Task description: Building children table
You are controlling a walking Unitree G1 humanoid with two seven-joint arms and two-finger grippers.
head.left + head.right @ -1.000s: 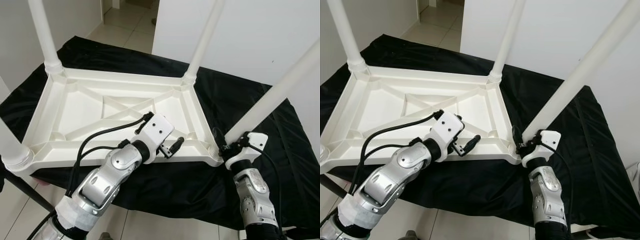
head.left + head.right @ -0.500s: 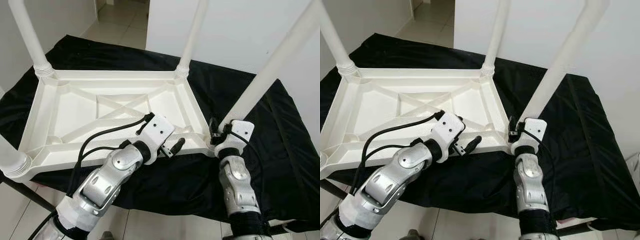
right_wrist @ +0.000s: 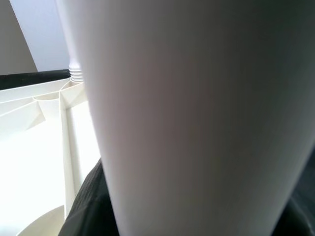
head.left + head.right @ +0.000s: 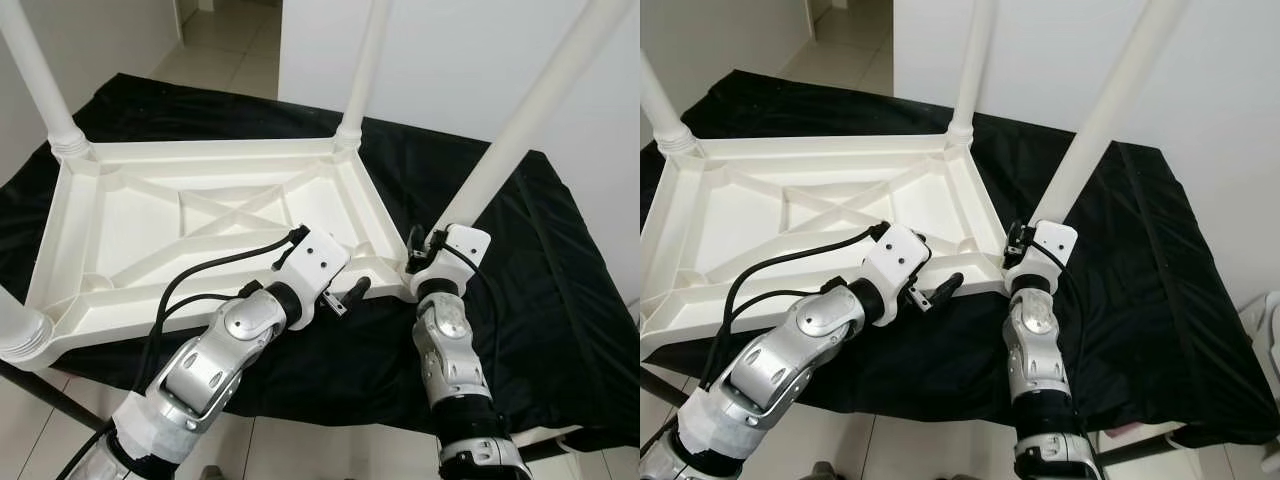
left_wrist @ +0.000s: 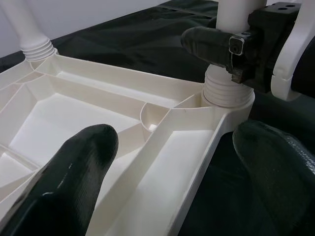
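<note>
**Upturned white table on the black-draped desk, right hand at its near corner leg**

A white moulded-plastic children's table (image 4: 200,215) lies upside down across the centre and left of the head views, its ribbed underside facing up with a diagonal cross of stiffening ribs. It rests on a desk covered in black cloth (image 4: 540,260). No brand, label or writing can be read on any part.

Four white round plastic legs can be counted, one at each corner, all pointing upward: one at the upper left (image 4: 40,85), one at upper centre (image 4: 362,75), a long one (image 4: 530,110) rising from right of centre to the upper right corner, and a stub at the lower left edge (image 4: 15,325).

The right hand (image 4: 428,258) sits just right of centre, at the base of that long leg where it meets the table's near right corner — in the left wrist view one black finger (image 5: 209,44) lies against the leg just above its ribbed collar, and the right wrist view looks along the white tube at close range. Whether the fingers clamp the leg I cannot tell.

The left hand (image 4: 345,293) is a little below centre at the table's near rim; its two black fingers are spread wide, one (image 5: 74,182) over the ribbed inside and the other outside the rim, holding nothing.
</note>
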